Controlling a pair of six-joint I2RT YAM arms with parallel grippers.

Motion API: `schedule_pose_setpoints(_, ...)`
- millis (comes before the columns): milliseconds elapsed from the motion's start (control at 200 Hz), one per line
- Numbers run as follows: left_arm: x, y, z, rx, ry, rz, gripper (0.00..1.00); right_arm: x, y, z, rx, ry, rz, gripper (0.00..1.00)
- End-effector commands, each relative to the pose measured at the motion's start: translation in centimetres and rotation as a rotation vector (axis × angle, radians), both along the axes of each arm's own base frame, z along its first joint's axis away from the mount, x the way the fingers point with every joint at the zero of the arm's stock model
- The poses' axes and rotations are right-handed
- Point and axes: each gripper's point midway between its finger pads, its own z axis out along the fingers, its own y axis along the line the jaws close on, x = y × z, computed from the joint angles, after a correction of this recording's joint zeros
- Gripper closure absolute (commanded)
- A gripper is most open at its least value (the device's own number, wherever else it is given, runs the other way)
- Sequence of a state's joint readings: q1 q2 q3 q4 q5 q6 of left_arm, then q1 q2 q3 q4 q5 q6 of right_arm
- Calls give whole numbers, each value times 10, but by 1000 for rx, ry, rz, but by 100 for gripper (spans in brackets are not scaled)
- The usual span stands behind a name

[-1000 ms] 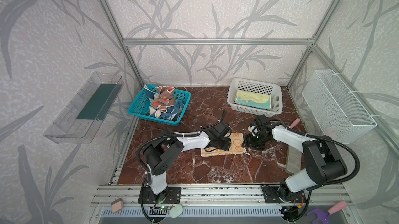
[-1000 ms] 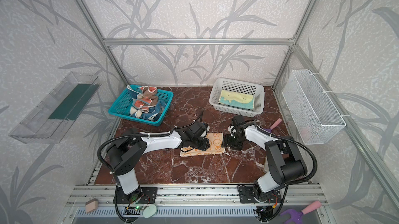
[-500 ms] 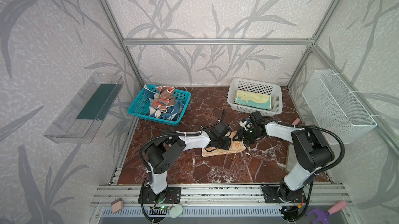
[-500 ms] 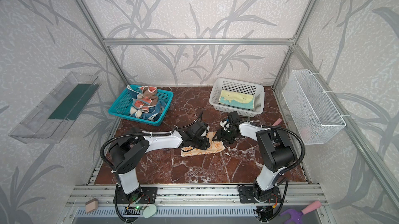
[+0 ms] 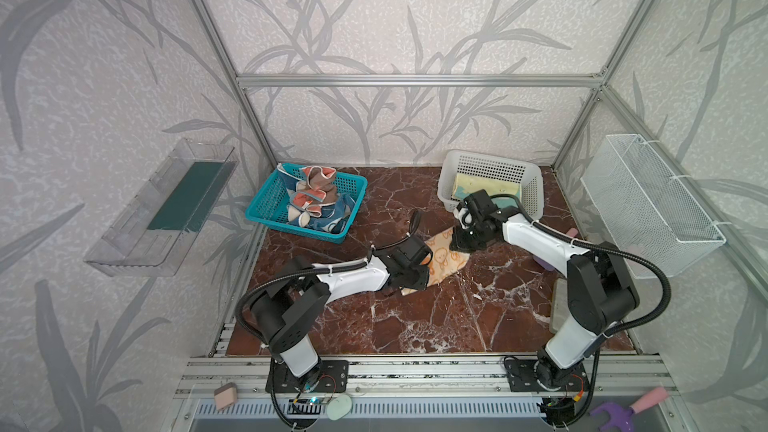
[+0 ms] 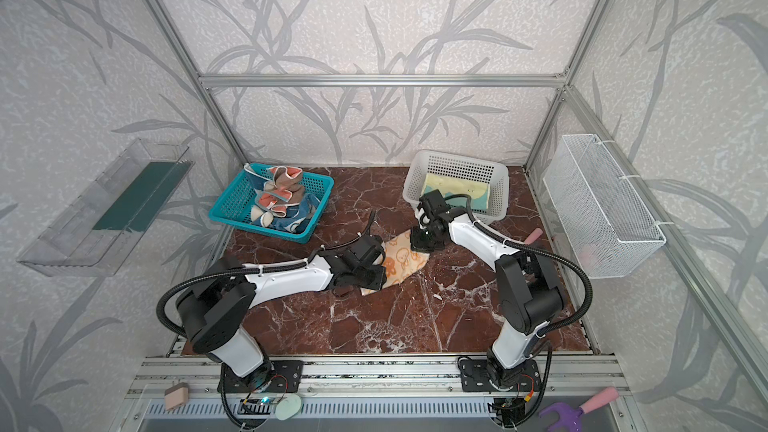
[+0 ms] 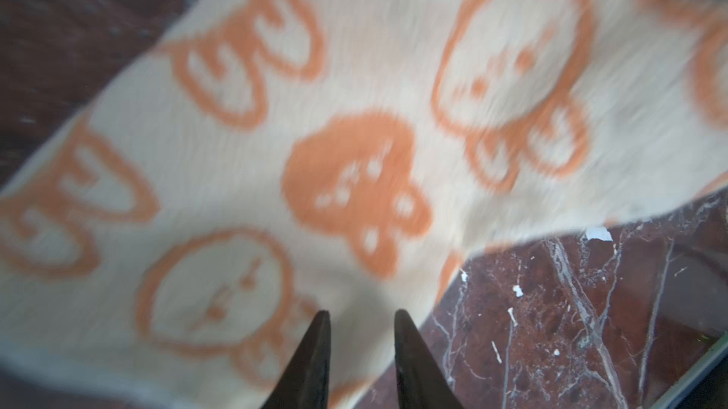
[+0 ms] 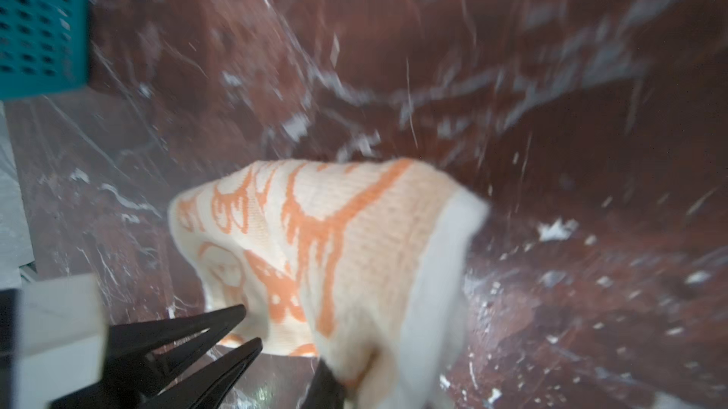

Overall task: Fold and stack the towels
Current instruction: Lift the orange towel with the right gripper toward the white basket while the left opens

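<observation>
Pinching the cream towel point(image 5: 444, 260), right end effector point(image 5: 465, 242) closed.

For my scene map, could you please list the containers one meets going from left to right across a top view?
Clear wall shelf → teal basket holding crumpled towels → white basket → wire wall basket.

Tally of things on one red-brown marble tabletop point(image 5: 415, 317).
Two white-and-black robot arms: left arm point(image 5: 353, 280), right arm point(image 5: 536, 238). Two perforated plastic baskets: teal basket point(image 5: 266, 201), white basket point(image 5: 490, 165). One white wire-mesh wall basket point(image 5: 648, 209). One clear plastic wall tray point(image 5: 124, 242). One cream towel with orange cartoon figures point(image 5: 442, 258), one folded yellow-and-blue towel point(image 5: 469, 182), one tangled towel heap point(image 5: 316, 201) of uncertain number.
</observation>
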State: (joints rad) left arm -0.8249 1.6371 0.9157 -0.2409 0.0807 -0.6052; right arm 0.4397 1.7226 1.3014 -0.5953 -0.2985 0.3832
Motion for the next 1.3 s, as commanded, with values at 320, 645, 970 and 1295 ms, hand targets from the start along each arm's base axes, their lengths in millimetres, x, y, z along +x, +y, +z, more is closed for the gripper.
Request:
schedule_pose_setpoints(320,19,52,0,160,-55,102,70,155,3,118,59,-296,-7,100)
schedule_pose_setpoints(645,15,57,-14,175,-16,125,70,234,-89,50,31,-175,-238,100)
schedule_pose_setpoints(970,12,60,-24,197,14,130,70,249,-150,0,12,-124,-403,100)
schedule_pose_setpoints(1295,12,57,-29,213,30,117,70,237,-179,-35,25,-88,-493,100)
